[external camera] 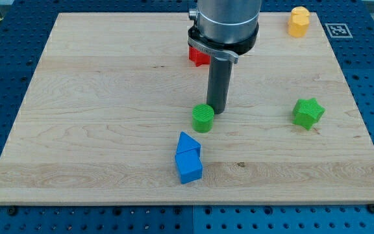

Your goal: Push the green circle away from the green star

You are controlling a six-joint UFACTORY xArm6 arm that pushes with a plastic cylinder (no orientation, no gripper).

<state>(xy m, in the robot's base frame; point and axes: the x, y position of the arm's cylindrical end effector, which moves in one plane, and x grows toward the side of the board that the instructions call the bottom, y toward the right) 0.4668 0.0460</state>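
The green circle point(203, 117) lies on the wooden board point(96, 130) near the middle. The green star point(308, 113) lies well to the view's right of it, at about the same height. My tip point(217, 112) stands just to the right of and slightly above the green circle, touching or almost touching its edge, on the side that faces the star. The rod rises straight from there to the arm's grey body point(226, 23).
A blue block point(188, 158), made of a triangle over a cube shape, lies below the green circle. A red block point(199, 56) is partly hidden behind the arm. A yellow block point(298, 21) sits at the top right corner.
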